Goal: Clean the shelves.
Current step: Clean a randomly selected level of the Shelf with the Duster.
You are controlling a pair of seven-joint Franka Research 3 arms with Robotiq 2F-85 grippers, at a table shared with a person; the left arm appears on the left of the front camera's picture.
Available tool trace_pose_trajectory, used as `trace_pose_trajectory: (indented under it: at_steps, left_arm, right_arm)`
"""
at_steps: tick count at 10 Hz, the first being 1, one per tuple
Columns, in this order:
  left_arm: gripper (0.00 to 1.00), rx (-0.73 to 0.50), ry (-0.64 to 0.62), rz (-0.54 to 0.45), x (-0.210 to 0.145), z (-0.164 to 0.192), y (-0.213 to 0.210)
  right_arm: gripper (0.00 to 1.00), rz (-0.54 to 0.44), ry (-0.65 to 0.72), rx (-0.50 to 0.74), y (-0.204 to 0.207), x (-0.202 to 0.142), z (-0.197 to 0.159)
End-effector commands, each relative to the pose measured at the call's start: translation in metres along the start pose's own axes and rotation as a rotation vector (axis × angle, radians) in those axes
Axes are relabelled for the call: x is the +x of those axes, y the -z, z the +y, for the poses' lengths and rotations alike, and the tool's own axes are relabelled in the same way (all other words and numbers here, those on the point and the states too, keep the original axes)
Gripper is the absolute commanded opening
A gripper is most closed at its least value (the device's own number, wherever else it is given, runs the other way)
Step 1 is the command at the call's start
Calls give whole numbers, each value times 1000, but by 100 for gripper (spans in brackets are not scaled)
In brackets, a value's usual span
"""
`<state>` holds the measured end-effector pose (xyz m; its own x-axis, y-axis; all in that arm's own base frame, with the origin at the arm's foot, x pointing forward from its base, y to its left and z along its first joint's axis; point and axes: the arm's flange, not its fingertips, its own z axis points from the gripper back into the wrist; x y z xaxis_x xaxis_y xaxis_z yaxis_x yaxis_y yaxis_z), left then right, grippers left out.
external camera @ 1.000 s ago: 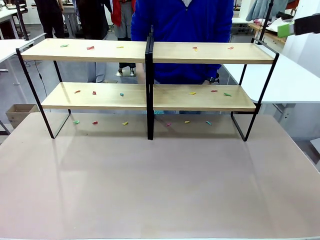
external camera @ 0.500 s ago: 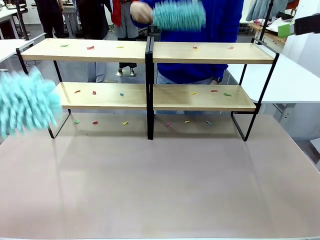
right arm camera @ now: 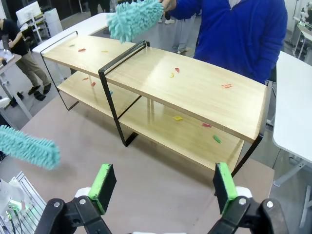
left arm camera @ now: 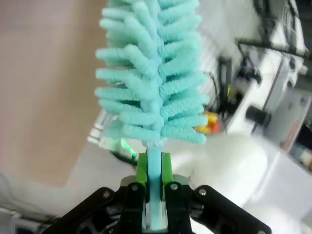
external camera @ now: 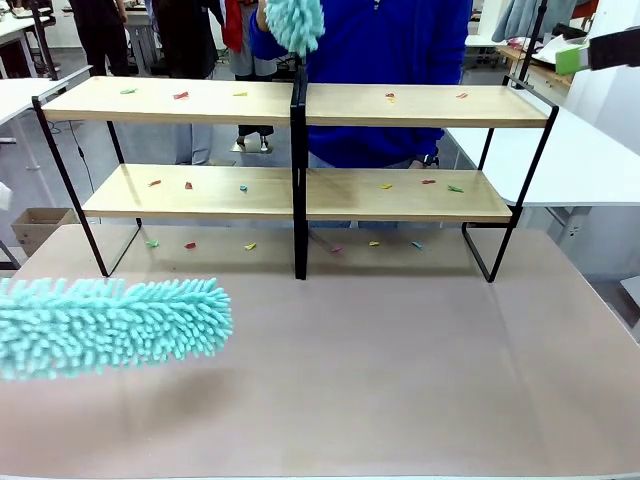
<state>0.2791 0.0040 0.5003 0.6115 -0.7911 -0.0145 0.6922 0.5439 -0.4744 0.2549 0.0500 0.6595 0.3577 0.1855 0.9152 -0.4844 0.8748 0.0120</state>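
Observation:
The shelves (external camera: pixel 430 105) stand across the far half of the table, two tiers of light-wood boards on a black frame, also in the right wrist view (right arm camera: pixel 195 92). Small coloured scraps (external camera: pixel 181 96) lie on both tiers. My left gripper (left arm camera: pixel 155 183) is shut on the handle of a teal fluffy duster (left arm camera: pixel 151 73). That duster (external camera: pixel 110 325) hangs level over the near left of the tabletop. My right gripper (right arm camera: pixel 163 187) is open and empty, high to the right of the shelves. A person in blue holds a second teal duster (external camera: pixel 295 22) above the centre post.
More scraps (external camera: pixel 190 245) lie on the pinkish tabletop (external camera: pixel 400 360) under the shelves. White tables (external camera: pixel 580 160) flank the shelves at right and far left. A cardboard box (external camera: pixel 35 225) sits on the floor at left. People stand behind.
My left duster has swung down from the left edge and now lies level over the near left tabletop. The person's duster moved left and tipped down over the centre post.

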Motion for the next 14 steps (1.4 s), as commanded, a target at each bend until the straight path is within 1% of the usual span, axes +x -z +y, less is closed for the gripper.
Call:
trace_pose_trajectory:
  at_steps: [1,2,4,5,6,7,8,9,10,11,12,13,14]
  left_arm:
    - [12,29,-215,-212,10,15,-7]
    - [12,0,0,0,0,0,0]
    - [12,0,0,0,0,0,0]
    - [12,5,-86,-61,9,9,3]
    - [12,22,-121,-30,30,10,19]
    - [12,-10,-132,-5,48,10,36]
    - [12,48,-196,-44,60,12,45]
    - [12,61,-198,-61,75,8,53]
    - [12,93,-246,-118,89,3,58]
    - [12,138,-335,-202,109,2,64]
    - [12,123,-383,-242,126,1,68]
    - [12,187,-468,-303,142,-1,76]
    - [12,181,-486,-280,155,-2,82]
  right_arm:
    - [100,0,2,0,1,0,0]
    - [100,0,2,0,1,0,0]
    - [100,0,2,0,1,0,0]
    - [100,0,2,0,1,0,0]
    - [100,0,2,0,1,0,0]
    - [100,0,2,0,1,0,0]
    - [100,0,2,0,1,0,0]
    - [100,0,2,0,1,0,0]
    - [100,0,2,0,1,0,0]
    - [100,0,2,0,1,0,0]
    - [100,0,2,0,1,0,0]
    - [100,0,2,0,1,0,0]
    - [100,0,2,0,1,0,0]
